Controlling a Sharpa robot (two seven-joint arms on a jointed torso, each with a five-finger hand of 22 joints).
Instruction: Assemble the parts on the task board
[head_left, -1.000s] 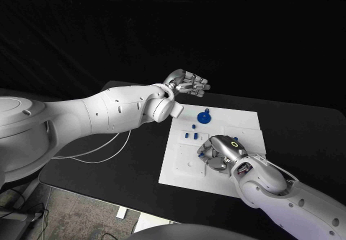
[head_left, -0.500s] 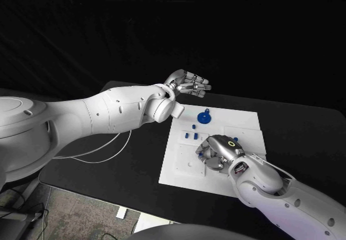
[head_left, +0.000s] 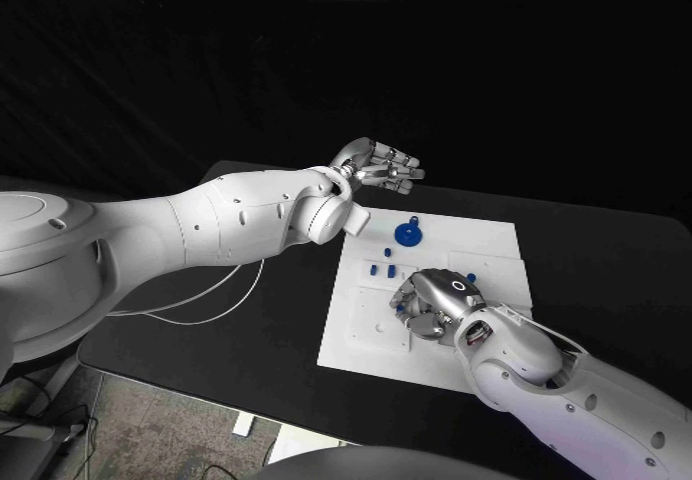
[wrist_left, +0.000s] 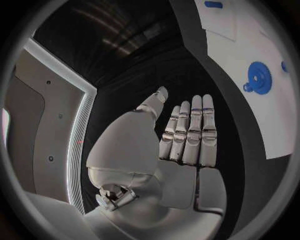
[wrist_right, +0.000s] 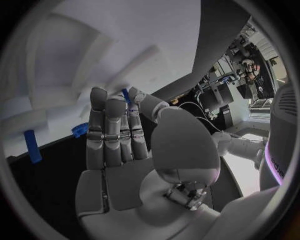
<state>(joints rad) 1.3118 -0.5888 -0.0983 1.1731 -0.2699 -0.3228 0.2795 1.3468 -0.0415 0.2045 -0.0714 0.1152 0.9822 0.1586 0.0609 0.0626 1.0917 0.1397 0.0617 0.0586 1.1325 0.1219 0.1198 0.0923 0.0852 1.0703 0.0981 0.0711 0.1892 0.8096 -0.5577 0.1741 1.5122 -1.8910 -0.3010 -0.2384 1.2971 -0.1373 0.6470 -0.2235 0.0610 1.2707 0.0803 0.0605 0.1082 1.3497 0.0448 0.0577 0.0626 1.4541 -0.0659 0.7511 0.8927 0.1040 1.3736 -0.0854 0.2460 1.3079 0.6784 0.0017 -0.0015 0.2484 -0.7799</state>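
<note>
— Which hand is on it?
— The right hand (head_left: 437, 305), low over the task board (head_left: 490, 240), pinching a thin blue part (wrist_right: 125, 95) at its fingertips, long axis toward the board. The left hand (head_left: 378, 165) hovers spread, off the desk's (head_left: 216, 300) far edge.

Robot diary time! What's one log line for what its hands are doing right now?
left hand: raised off board, holding nothing | right hand: over task board, pinching small blue part | blue gear: on board

task board (head_left: 486, 238): white
table (head_left: 231, 320): black
gear (head_left: 410, 235) on the board: blue
small pegs (head_left: 382, 270) beside the gear: blue
hands (head_left: 378, 166): silver
arms (head_left: 216, 225): white
</note>
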